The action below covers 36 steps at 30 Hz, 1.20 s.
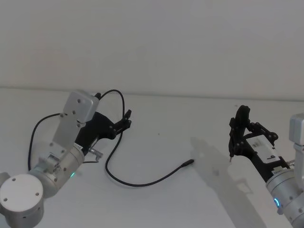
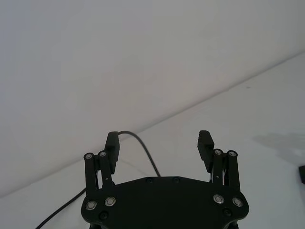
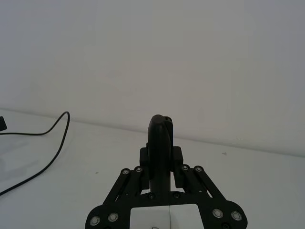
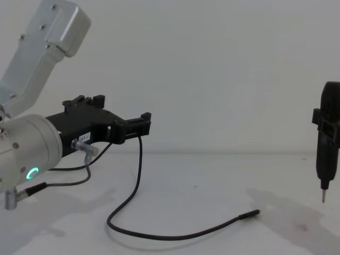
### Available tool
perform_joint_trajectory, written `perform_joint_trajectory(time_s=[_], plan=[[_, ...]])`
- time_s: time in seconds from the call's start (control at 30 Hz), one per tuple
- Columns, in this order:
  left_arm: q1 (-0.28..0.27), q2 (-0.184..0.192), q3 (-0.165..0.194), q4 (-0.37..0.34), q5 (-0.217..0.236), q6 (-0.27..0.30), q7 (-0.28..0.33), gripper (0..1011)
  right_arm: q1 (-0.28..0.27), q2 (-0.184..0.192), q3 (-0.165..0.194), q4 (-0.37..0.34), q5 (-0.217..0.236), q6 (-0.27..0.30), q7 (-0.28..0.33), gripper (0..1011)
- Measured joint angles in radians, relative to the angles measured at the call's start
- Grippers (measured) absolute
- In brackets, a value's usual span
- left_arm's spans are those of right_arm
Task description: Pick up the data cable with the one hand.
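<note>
On the left side of the white table, the left gripper hangs above the surface with its jaws spread wide, reaching toward the far right. The left wrist view shows its fingers standing well apart around the gripper's middle, clamping nothing. The data cable runs well beyond these fingertips. In that wrist view the cable comes out from behind one finger and curves back between the two toward the gripper's body. It does not rest on a finger.

From the chest view the cable passes behind the left gripper in a long loop on the table. It then trails along the near surface to the right and ends in its slim tip, which lies on the table between the two arms. A short wire with a silver plug sits beside the left gripper's body.

Over on the right, well apart from the cable's tip, the right gripper is clenched on a dark pen-shaped tool. The tool stands upright with its thin metal point down, above the table. The right wrist view shows the fingers of this gripper closed against the tool, with the cable lying farther off.
</note>
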Motion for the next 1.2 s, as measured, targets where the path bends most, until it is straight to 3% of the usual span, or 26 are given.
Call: perform_joint_trajectory(time_s=[0.57, 0.9, 1.2], plan=[[-0.032, 0.084, 0.043, -0.07, 0.009, 0.07, -0.164, 1001, 0.0, 0.0, 0.0, 0.0, 0.0, 0.0, 0.0, 268], [-0.072, 0.175, 0.086, -0.131, 0.03, 0.141, -0.319, 1001, 0.0, 0.0, 0.0, 0.0, 0.0, 0.0, 0.0, 268], [-0.108, 0.229, 0.123, -0.167, 0.051, 0.204, -0.429, 1001, 0.0, 0.0, 0.0, 0.0, 0.0, 0.0, 0.0, 268]])
